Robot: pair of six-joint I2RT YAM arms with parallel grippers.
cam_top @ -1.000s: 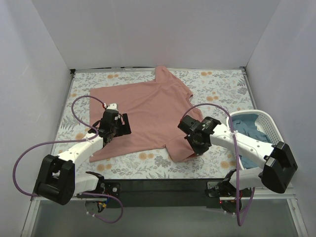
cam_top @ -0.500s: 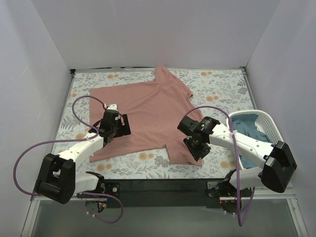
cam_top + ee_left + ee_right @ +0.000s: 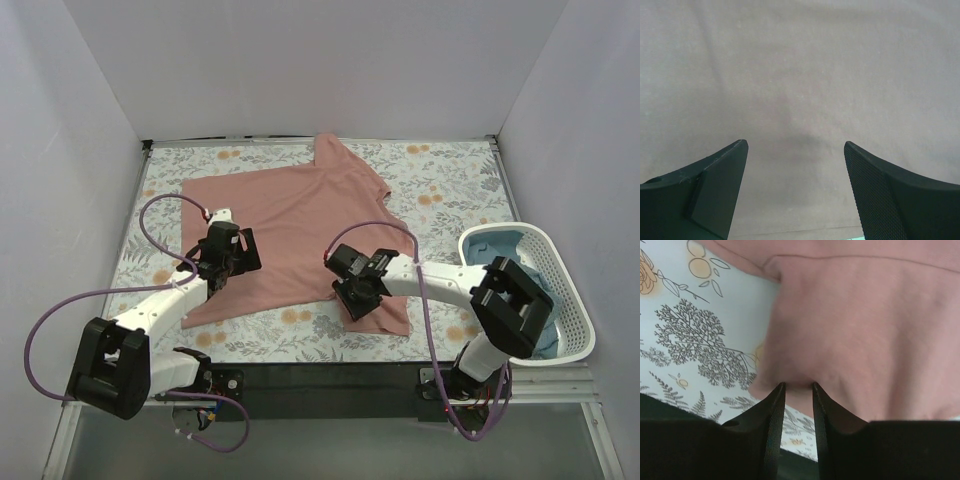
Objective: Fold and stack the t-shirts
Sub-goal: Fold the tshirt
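Observation:
A dusty-pink t-shirt (image 3: 300, 215) lies spread on the floral cloth, its near right part folded down toward the table's front edge. My left gripper (image 3: 238, 255) hovers open over the shirt's left side. In the left wrist view its gripper (image 3: 795, 144) has only plain pink t-shirt fabric (image 3: 800, 75) between its wide-set fingers. My right gripper (image 3: 362, 298) sits low at the shirt's near hem. Its jaws (image 3: 798, 385) stand a narrow gap apart, and a bulge of the pink t-shirt (image 3: 865, 315) lies right at the tips. A teal-blue t-shirt (image 3: 515, 255) lies bunched in the basket.
The white slotted basket (image 3: 572, 305) stands at the right front corner, close beside the right arm's base. The floral cloth (image 3: 440, 180) covers the table, and in the right wrist view the floral cloth (image 3: 690, 330) shows left of the shirt. White walls enclose three sides.
The right gripper let go of the folded shirt corner, which now lies flat. It slid left along the near hem, jaws now slightly apart. The left gripper barely moved.

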